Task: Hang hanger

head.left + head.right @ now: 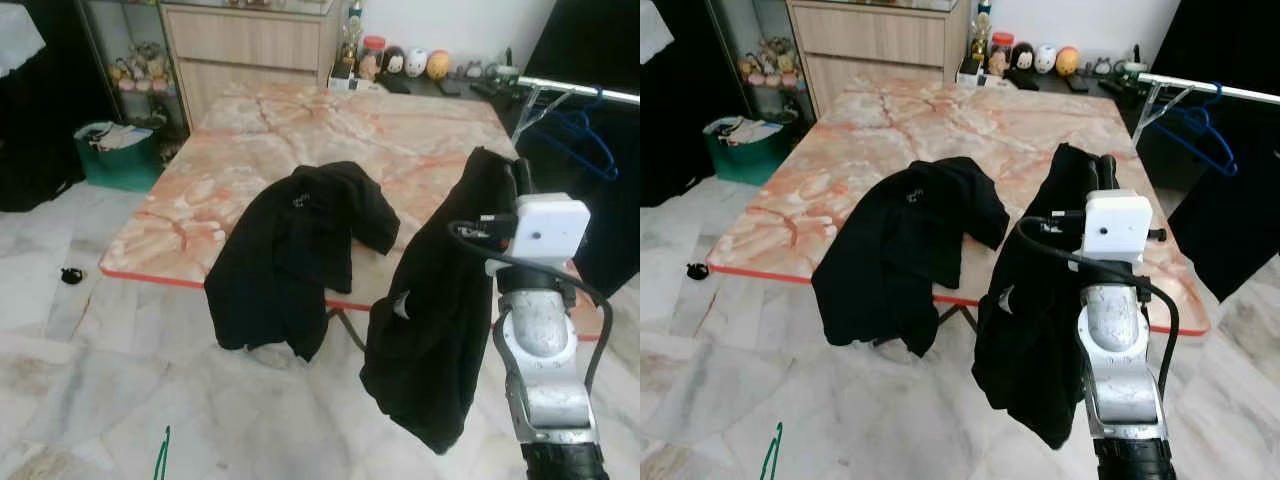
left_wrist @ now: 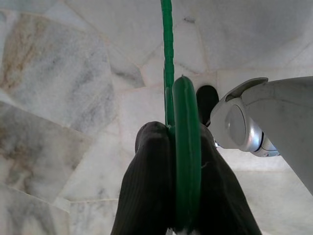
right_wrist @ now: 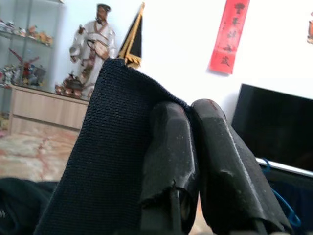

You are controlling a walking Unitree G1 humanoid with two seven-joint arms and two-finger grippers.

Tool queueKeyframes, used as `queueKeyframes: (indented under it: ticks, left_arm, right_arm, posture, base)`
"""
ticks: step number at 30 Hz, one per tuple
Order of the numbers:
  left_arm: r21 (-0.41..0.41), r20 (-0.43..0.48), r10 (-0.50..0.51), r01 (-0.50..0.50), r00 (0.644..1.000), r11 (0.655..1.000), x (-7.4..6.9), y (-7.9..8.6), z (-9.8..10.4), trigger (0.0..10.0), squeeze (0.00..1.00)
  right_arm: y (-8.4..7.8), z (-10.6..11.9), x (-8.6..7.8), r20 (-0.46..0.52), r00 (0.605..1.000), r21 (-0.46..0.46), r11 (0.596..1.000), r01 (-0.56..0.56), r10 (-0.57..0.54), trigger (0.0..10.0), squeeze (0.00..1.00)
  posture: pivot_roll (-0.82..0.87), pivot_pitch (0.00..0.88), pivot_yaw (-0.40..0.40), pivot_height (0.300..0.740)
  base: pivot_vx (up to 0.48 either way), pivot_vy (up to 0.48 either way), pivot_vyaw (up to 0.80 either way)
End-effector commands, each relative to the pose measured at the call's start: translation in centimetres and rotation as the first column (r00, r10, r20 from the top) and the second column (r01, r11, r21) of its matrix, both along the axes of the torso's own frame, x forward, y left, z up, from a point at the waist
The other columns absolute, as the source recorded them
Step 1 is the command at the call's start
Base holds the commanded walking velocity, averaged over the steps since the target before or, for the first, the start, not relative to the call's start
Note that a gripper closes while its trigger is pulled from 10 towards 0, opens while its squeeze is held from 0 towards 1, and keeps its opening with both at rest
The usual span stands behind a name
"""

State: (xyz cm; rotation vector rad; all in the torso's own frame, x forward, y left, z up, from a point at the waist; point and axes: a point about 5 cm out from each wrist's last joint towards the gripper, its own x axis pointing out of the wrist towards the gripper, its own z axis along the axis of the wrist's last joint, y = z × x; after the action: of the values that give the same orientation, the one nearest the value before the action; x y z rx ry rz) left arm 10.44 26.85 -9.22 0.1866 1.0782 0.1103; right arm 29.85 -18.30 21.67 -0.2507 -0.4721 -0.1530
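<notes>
- Left tool (image 2: 183,196): clamped on a green hanger (image 2: 187,161), which runs between the two fingers and out over the marble floor (image 2: 58,98). A tip of the hanger shows low on the robot's left in the head views (image 1: 161,455).
- Table (image 1: 250,130), centre: one black garment (image 1: 295,250) lies draped over the near edge, part of it hanging toward the floor.
- Right tool (image 3: 195,161): raised in front of the table, fingers pinched together on a second dark garment (image 1: 440,300), which hangs free below the grip.
- Rail (image 1: 580,92), far right: a metal bar carrying a blue hanger (image 1: 585,135), well apart from both tools.
- Recommended procedure: keep the left grip firm so the green hanger cannot twist. Bring its hook up level and square to the rail before moving in.
- Hold the hanging garment clear of the table edge while turning right.
- Caution: a loose sleeve may snag the blue hanger on approach.
</notes>
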Motion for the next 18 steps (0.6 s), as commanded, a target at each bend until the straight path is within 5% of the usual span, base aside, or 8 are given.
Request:
queueKeyframes:
  ticks: [1, 18]
  left_arm:
    - [-0.008, -0.007, 0.002, -0.002, 1.0, 1.0, -0.3, -0.2, -0.1, 10.0, 0.0]
    - [-0.018, 0.001, 0.011, -0.011, 1.0, 1.0, -0.1, -0.3, -0.1, 10.0, 0.0]
  right_arm:
    - [0.1, 1.7, -0.1, 0.064, 0.998, -0.011, 1.0, -0.003, 0.003, 10.0, 0.0]
    - [-0.2, 3.2, 0.3, 0.095, 0.995, -0.02, 1.0, 0.009, -0.007, 10.0, 0.0]
  posture:
    - [0.09, 0.0, -0.056, 0.74]
    - [0.09, 0.0, -0.068, 0.74]
  base:
    - [0.259, 0.0, 0.0]
    - [0.3, 0.0, 0.0]
